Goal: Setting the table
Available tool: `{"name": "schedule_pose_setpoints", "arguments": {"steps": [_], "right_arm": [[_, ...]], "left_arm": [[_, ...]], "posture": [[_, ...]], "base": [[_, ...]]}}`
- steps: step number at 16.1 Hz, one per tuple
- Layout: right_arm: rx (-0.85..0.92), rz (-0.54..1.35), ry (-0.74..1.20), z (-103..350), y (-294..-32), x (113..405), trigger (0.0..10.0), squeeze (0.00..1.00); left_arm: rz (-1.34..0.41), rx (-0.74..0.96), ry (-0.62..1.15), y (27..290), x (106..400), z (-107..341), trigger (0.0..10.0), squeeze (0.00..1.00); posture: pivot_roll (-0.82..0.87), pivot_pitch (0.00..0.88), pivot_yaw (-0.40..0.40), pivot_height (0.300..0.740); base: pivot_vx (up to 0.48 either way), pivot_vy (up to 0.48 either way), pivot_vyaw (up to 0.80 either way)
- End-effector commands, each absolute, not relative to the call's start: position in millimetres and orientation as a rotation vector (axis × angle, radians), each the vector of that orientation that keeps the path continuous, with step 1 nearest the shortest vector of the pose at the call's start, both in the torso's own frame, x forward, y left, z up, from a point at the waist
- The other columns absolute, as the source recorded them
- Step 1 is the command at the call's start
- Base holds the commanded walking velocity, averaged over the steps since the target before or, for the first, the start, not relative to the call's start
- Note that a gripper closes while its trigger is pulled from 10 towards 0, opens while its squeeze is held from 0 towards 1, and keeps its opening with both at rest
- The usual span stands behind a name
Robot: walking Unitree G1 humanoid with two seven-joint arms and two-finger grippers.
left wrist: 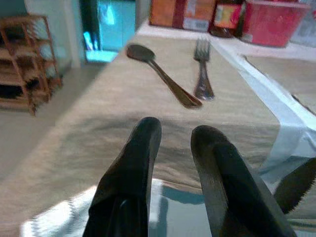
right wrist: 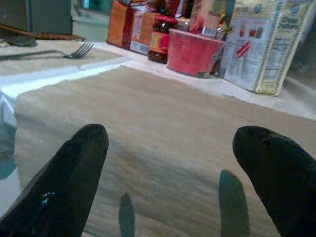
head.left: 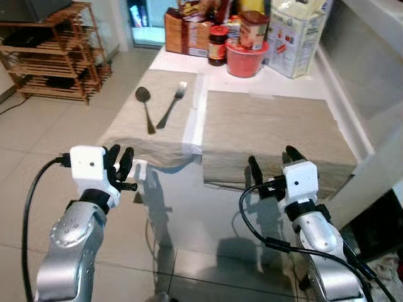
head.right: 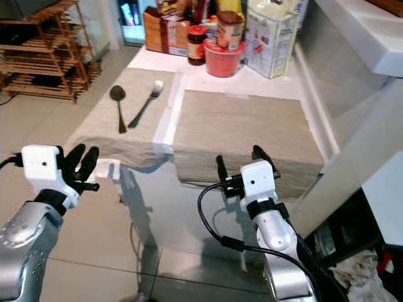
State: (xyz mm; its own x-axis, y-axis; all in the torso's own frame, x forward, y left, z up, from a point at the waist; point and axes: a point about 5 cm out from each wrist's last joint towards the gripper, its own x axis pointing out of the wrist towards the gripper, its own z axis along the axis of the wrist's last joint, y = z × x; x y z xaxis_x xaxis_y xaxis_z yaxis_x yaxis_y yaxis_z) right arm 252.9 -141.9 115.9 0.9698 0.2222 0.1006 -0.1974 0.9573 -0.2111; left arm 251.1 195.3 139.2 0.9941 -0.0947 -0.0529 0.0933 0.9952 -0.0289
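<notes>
A dark spoon [head.left: 145, 108] and a silver fork [head.left: 172, 104] lie side by side on the left beige placemat [head.left: 129, 135], handles toward me. The right beige placemat [head.left: 271, 129] is bare. My left gripper [head.left: 119, 158] hovers at the near edge of the left placemat with its fingers [left wrist: 143, 148] a narrow gap apart and nothing between them. At the near edge of the right placemat, my right gripper [head.left: 272, 160] stands wide open and empty, its fingertips [right wrist: 84, 148] spread over the cloth.
At the table's far end stand a red bowl [head.left: 245, 60], a dark jar [head.left: 217, 45], a white bag [head.left: 296, 34] and an orange carton [head.left: 186, 31]. A wooden rack [head.left: 56, 53] stands at the far left on the tiled floor. A white counter [head.left: 371, 82] borders the table's right side.
</notes>
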Motion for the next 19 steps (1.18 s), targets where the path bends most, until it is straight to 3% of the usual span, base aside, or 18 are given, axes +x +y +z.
{"name": "schedule_pose_setpoints", "arguments": {"steps": [1, 8, 13, 19], "right_arm": [[-0.186, 0.204, -0.138, 121.6, -143.5, 253.5, 10.0, 0.0], [-0.115, 0.09, -0.147, 124.1, -155.7, 262.3, 10.0, 0.0], [-0.13, 0.126, -0.16, 126.1, -150.4, 267.7, 10.0, 0.0], [-0.188, 0.108, -0.24, 135.6, -150.2, 269.5, 10.0, 0.0]], "left_arm": [[-0.118, -0.038, 0.065, 190.4, 254.1, 136.0, 10.0, 0.0], [-0.15, -0.102, 0.125, 164.0, 265.7, 111.6, 10.0, 0.0], [-0.137, -0.046, 0.087, 165.4, 270.2, 118.1, 10.0, 0.0], [-0.183, -0.003, -0.007, 154.0, 275.3, 137.2, 10.0, 0.0]], "posture": [[-0.01, 0.0, 0.024, 0.74], [-0.06, 0.0, 0.058, 0.74], [-0.04, 0.0, 0.031, 0.74], [-0.04, 0.0, 0.038, 0.74]], "base": [[0.0, 0.0, 0.0], [0.0, 0.0, 0.0], [0.0, 0.0, 0.0], [0.343, 0.323, 0.0]]}}
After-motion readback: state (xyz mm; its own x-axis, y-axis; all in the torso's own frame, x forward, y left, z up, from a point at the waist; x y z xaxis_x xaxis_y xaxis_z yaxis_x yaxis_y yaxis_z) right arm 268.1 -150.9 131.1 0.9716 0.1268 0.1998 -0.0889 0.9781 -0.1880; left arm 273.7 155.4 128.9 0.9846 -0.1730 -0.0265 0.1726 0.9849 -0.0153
